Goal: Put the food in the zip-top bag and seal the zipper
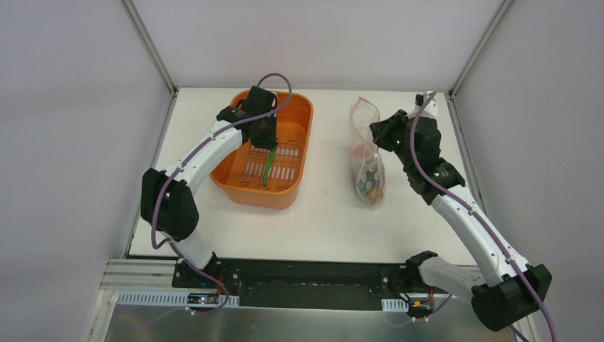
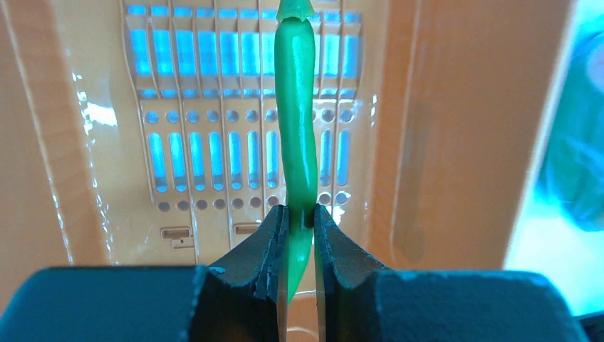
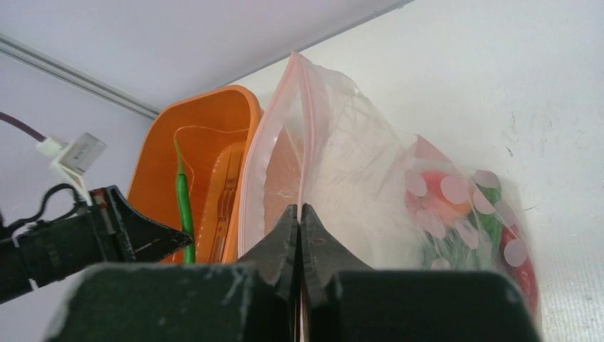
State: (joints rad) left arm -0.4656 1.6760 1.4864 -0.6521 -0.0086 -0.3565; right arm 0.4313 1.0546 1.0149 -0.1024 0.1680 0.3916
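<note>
Top view: left gripper [image 1: 263,140] over orange tub [image 1: 285,187], jaws clamped on a green chili [image 1: 268,168]; right gripper [image 1: 376,137] at zip-top bag [image 1: 367,160], which it holds up by the edge.
Left wrist: chili pinched near one end.
Right wrist: jaws closed on bag edge; food [image 3: 456,206] inside.

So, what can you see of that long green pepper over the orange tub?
It is a long, slim, glossy green chili pepper, slightly curved. The left gripper is shut on it near its tapered end; the stem end points away, over the slotted floor of the orange plastic tub. Whether it touches that floor is unclear.
</note>
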